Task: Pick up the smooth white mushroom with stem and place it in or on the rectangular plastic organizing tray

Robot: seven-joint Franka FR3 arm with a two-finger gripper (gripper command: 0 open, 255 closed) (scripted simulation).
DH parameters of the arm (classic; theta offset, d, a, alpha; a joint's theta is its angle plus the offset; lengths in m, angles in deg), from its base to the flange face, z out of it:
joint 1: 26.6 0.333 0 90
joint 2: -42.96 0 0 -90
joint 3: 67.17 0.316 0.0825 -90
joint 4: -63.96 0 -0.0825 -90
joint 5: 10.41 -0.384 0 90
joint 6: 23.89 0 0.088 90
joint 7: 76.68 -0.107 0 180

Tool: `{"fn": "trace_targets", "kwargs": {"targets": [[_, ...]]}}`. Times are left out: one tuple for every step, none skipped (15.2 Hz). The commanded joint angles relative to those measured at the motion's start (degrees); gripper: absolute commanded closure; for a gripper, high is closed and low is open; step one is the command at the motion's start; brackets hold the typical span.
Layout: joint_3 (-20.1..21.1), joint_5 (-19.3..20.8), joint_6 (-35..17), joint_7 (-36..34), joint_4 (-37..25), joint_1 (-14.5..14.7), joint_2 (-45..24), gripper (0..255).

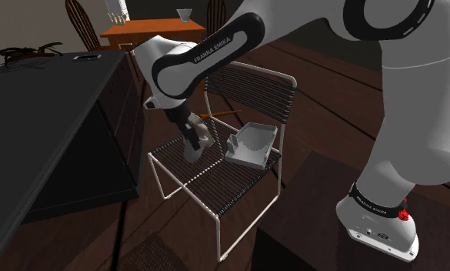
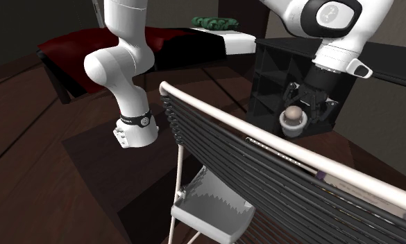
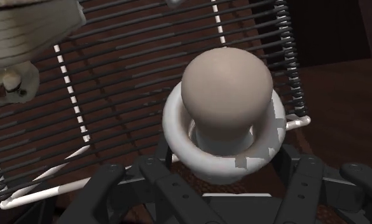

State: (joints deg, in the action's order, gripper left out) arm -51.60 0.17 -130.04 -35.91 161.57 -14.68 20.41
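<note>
The claw (image 3: 222, 191) is clamped on the one mushroom (image 3: 226, 108), fingers on either side of its white ring, and holds it in the air just above the seat of the one wire chair (image 1: 215, 181). The pick-up looks done, so the carry is the step in hand. Next, I judge, the claw must cross to the one tray (image 1: 254, 146) on that seat, lower the mushroom and let go.

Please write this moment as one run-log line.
gripper: shut on mushroom | mushroom: over chair seat | tray: on chair seat, empty
</note>
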Motion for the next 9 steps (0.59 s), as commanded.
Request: {"fn": "trace_targets", "kwargs": {"targets": [[0.10, -0.21, 1.28, 0.17, -0.72, 0.00, 0.59, 255], [0.14, -0.31, 1.94, 0.27, -1.11, -0.01, 0.87, 255], [0.17, -0.39, 2.48, 0.35, -1.45, -0.02, 1.09, 255], [-0.08, -0.62, 1.65, 1.36, 0.82, -0.93, 2.69, 255], [-0.34, -0.82, 0.86, 2.39, 3.00, -1.83, 4.23, 255], [-0.63, -1.01, 0.12, 3.45, 5.07, -2.70, 5.73, 255], [-0.97, -1.19, -0.58, 4.54, 7.05, -3.54, 7.18, 255], [-1.33, -1.35, -1.25, 5.65, 8.95, -4.37, 8.59, 255], [-1.72, -1.48, -1.88, 6.78, 10.77, -5.17, 9.94, 255]]}}
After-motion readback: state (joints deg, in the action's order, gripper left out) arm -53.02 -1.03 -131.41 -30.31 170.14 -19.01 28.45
